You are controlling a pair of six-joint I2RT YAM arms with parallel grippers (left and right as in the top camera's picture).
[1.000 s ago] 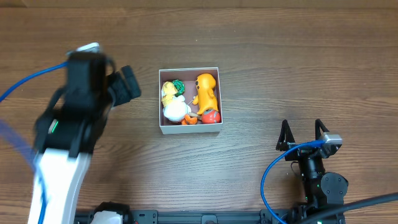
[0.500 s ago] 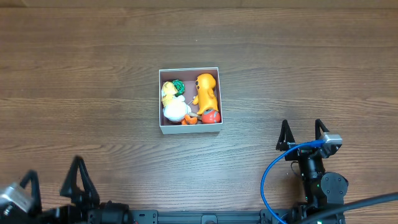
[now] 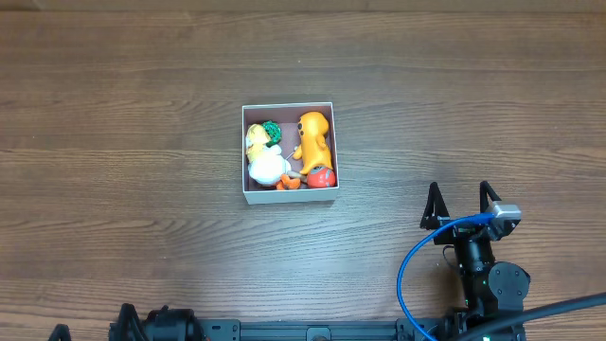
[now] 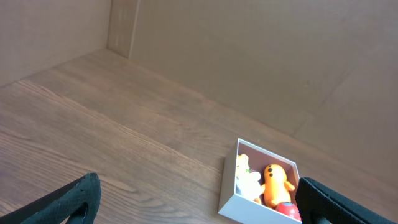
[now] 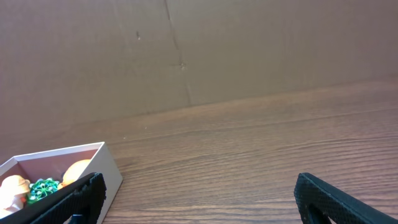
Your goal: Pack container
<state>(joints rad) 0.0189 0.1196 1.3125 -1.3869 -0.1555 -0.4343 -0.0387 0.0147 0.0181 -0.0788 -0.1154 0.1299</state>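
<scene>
The container (image 3: 289, 198) sits on the wooden table (image 3: 142, 142) near its middle, open side up, its thin white walls square to the table edges. Inside it lie an orange toy (image 3: 314, 137) along the right side, a white and yellow toy (image 3: 265, 163) on the left, a small green piece (image 3: 273, 131) at the back between them, and a red piece (image 3: 324, 176) in the front right corner. The toys lie close together, and some of them touch.

The right gripper (image 3: 460, 204) hovers well above the near right part of the table, its two fingers spread wide with nothing between them. The container lies ahead of it and off to its left, well apart. From the right wrist camera the box shows at the lower left, partly behind the tip of the left finger (image 5: 81, 196), with bare wood in front of the gripper and a cardboard wall (image 5: 186, 50) beyond. A blue cable (image 3: 407, 275) loops beside this arm.

The left gripper (image 4: 198, 183) is pulled back to the near left edge and barely shows from overhead. Its wrist camera shows both fingers set far apart and holding nothing. The container lies ahead of it and to its right, well apart, closer to the right finger (image 4: 329, 199) than to the left one
</scene>
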